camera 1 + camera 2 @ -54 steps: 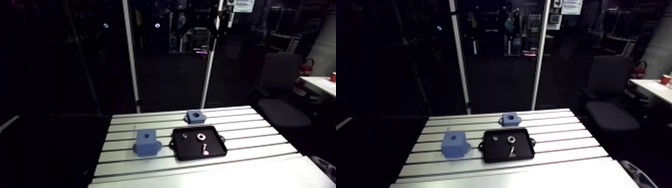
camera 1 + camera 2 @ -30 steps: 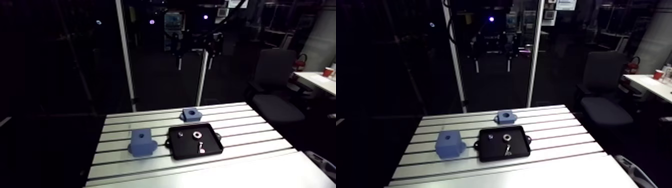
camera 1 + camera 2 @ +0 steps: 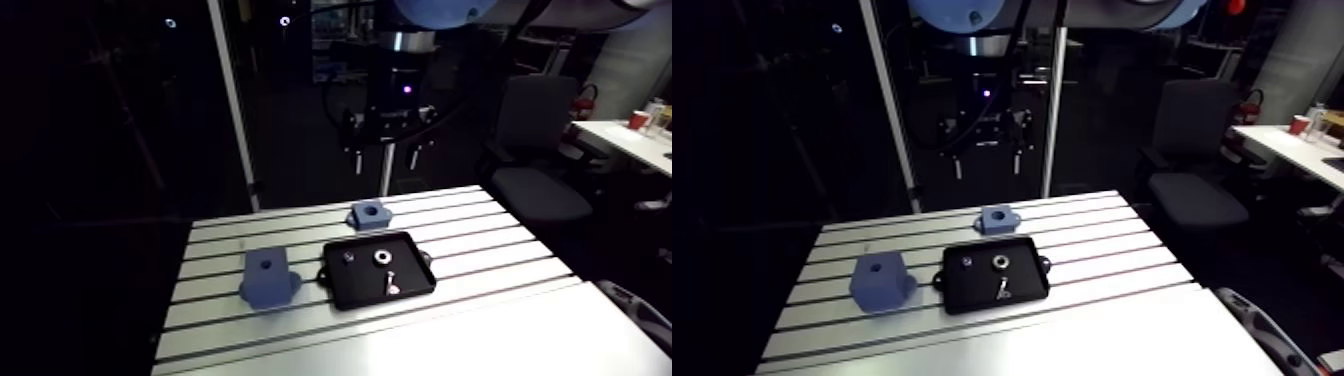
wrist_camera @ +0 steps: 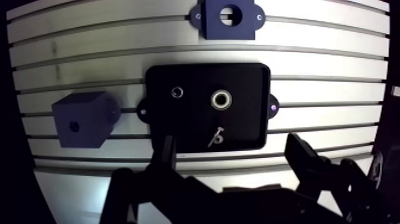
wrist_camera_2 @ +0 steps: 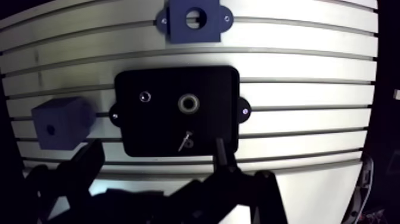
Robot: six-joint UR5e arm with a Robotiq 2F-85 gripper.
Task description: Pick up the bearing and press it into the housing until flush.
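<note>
Gripper well above black tray, fingers apart, bearing inside tray

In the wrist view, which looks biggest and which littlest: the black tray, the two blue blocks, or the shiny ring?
The black tray.
Then the blue cube and the blue housing, which look about alike; the housing is partly cut off.
Smallest, the shiny ring.

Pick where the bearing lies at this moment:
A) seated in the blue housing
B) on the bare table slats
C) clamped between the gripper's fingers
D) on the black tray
D: the bearing lies on the black tray, while the gripper is open and holds nothing, and the bore of the housing is empty.
</note>
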